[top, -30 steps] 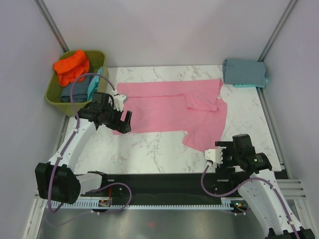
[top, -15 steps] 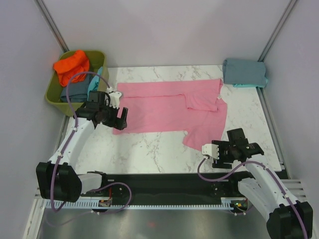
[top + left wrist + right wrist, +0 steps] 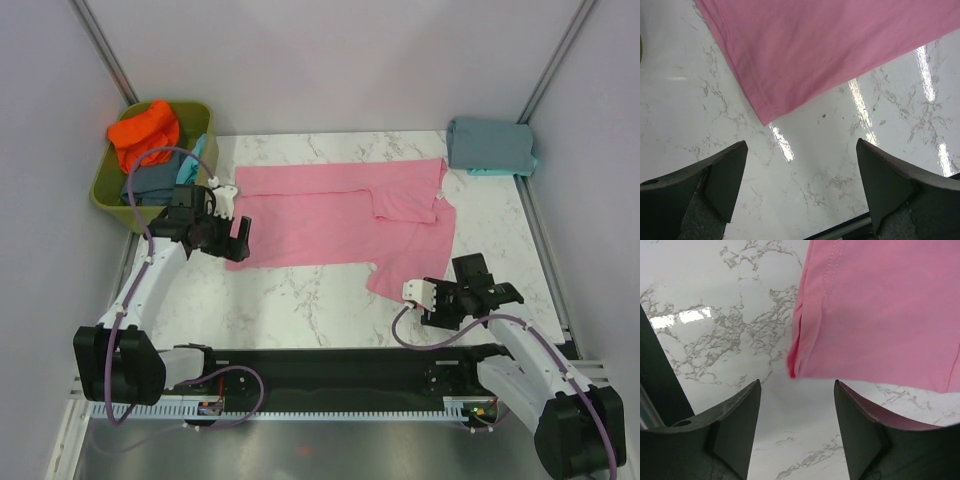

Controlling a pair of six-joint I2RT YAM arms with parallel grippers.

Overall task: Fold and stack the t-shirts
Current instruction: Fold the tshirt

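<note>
A pink t-shirt (image 3: 340, 215) lies spread on the marble table, its right side folded over. My left gripper (image 3: 238, 238) hovers open at the shirt's near left corner (image 3: 765, 117), which lies just ahead of the fingertips (image 3: 801, 145), with only bare marble between them. My right gripper (image 3: 432, 308) stands open just short of the shirt's near right hem (image 3: 800, 367); nothing is between its fingers (image 3: 797, 382). A folded grey-blue t-shirt (image 3: 490, 143) rests at the back right on a turquoise one (image 3: 531, 164).
An olive-green tub (image 3: 105, 190) at the back left holds an orange t-shirt (image 3: 143, 135), a slate-blue one (image 3: 150, 186) and a turquoise one (image 3: 192, 165). A black strip (image 3: 330, 362) runs along the table's (image 3: 300, 300) near edge. Walls close in on both sides.
My right gripper has swung down and left toward the shirt's near hem, its jaws narrowing somewhat. My left gripper has drifted slightly back and left along the shirt's corner.
</note>
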